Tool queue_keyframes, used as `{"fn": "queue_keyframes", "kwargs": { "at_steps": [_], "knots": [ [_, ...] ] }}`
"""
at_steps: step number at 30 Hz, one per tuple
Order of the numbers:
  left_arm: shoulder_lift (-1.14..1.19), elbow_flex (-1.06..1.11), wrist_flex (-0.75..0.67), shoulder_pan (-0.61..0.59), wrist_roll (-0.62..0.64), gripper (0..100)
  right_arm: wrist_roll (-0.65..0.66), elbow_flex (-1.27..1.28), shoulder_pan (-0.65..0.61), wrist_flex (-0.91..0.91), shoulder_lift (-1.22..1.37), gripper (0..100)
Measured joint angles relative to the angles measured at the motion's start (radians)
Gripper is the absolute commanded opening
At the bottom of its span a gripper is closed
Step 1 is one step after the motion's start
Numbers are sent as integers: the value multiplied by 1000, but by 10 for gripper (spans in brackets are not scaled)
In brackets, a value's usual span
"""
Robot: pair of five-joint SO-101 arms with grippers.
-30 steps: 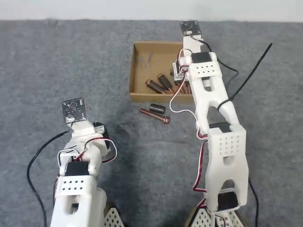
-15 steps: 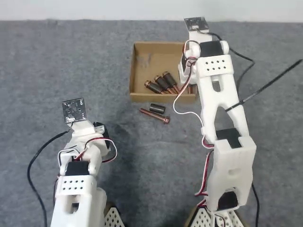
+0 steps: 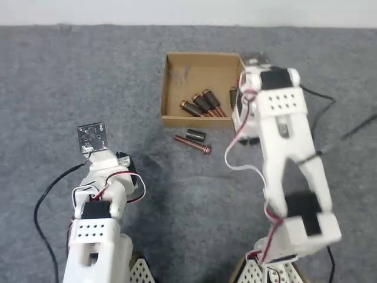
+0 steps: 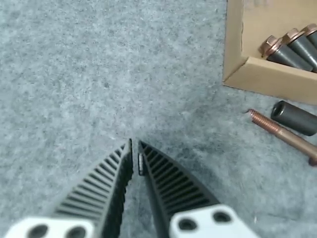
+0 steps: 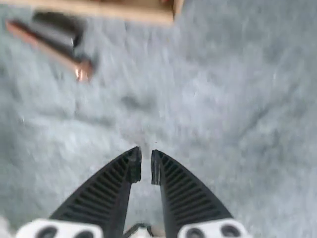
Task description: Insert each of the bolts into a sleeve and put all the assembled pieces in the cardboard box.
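Lying just below the front wall of the cardboard box (image 3: pixel 200 122), at upper centre of the high view, a loose copper bolt (image 3: pixel 192 144) and a dark sleeve (image 3: pixel 195 135) sit just beside each other on the grey carpet (image 3: pixel 177 206). Four assembled pieces (image 3: pixel 200 105) rest inside the box. The left gripper (image 4: pixel 134 148) and right gripper (image 5: pixel 145 166) both hang over carpet, fingers drawn together on nothing. The likely trouble is that the pair lies so close that fingers may catch both, roll one away, or knock the wall. No writing can be read on the box or parts.

A grey, felt-like carpet (image 3: pixel 53 76) is covering the whole table. 1 pale strip of wall (image 3: pixel 118 10) is running along the carpet's far edge, with soft light falling evenly.
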Motion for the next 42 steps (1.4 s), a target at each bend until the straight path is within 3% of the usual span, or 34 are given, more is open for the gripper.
{"fn": "queue_keyframes", "kwargs": {
  "at_steps": [14, 19, 22, 26, 33, 39, 42],
  "knots": [
    [0, 0, 0, -3, 0, 15, 163, 543, -48, -41, -580, 6],
    [0, 0, 12, -3, 0, 15, 173, 713, -129, -129, -758, 6],
    [0, 0, 15, -3, 0, 15, 244, 784, -195, -192, -818, 6],
    [0, 0, 15, -3, 0, 15, 384, 824, -233, -298, -821, 6],
    [0, 0, 15, -3, 0, 15, 483, 818, -241, -494, -608, 6],
    [0, 0, 15, -3, 0, 15, 532, 620, -241, -516, -334, 7],
    [0, 0, 15, 9, -2, 15, 549, 476, -241, -505, -198, 56]
  ]
}}
